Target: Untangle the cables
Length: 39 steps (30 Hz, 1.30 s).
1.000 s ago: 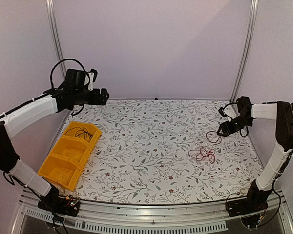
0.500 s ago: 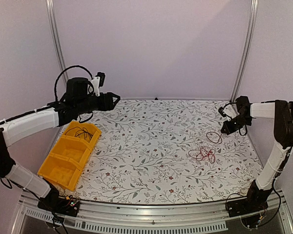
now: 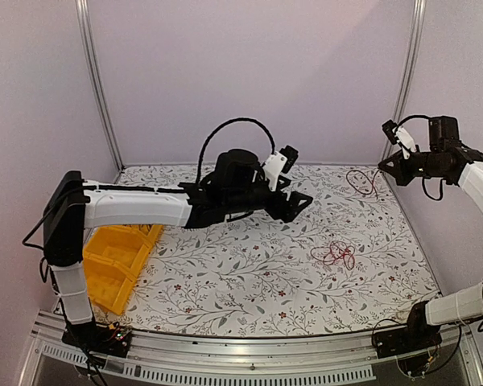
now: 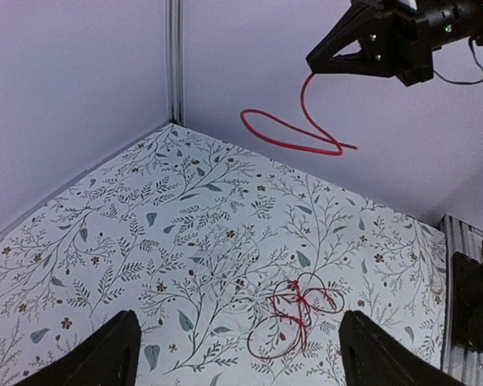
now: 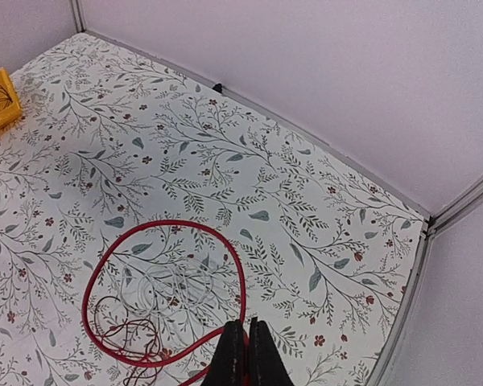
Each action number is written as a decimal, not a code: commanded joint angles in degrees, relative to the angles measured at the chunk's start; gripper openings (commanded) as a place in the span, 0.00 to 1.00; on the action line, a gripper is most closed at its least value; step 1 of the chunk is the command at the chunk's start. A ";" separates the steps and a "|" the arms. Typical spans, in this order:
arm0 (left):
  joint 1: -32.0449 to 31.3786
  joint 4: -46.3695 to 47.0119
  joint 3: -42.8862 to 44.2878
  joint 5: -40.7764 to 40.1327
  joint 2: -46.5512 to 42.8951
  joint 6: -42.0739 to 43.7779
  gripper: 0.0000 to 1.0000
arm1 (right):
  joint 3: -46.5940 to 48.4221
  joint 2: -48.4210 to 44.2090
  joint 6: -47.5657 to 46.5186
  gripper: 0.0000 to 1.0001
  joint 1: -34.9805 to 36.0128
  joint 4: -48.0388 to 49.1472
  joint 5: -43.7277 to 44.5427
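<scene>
Currently your right gripper (image 3: 385, 166), fingers pressed together, pinches one thin red cable (image 4: 304, 96) and holds it in the air above the far right corner of the floral-patterned table (image 3: 225, 273). Its loop dangles free, touching nothing.

The knotted bundle of thin red wires (image 3: 334, 255) lies on the table near the right edge.

Your left gripper (image 3: 299, 203) hovers over the table's middle, jaws spread, empty.

Risks, as I judge them:
- The pinch is on a very thin wire, so it may slip out.
- Release it over the bundle and it re-tangles.
- Drop the left gripper onto the knot carelessly and you likely catch several strands, tightening it.
</scene>
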 commanded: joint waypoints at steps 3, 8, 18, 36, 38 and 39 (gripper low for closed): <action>-6.87 9.34 11.91 -2.04 8.84 6.09 0.91 | 1.70 -1.04 -0.67 0.00 7.09 -6.82 -8.90; -11.22 9.31 15.79 -10.45 13.03 18.56 0.93 | 4.36 0.19 0.20 0.00 11.61 -9.00 -11.55; -11.40 0.43 13.68 -4.69 15.81 20.32 0.61 | 8.94 2.16 1.74 0.00 13.46 -12.09 -18.10; -9.63 15.63 -9.19 -9.39 3.67 12.91 0.00 | 11.05 5.06 2.12 0.00 13.43 -10.84 -16.42; -9.73 16.14 -10.07 -13.65 2.75 12.18 0.14 | 10.95 5.34 2.08 0.00 13.40 -10.90 -16.69; -9.76 17.30 -11.10 -14.51 2.26 12.57 0.29 | 10.98 5.50 2.07 0.00 13.43 -10.97 -16.97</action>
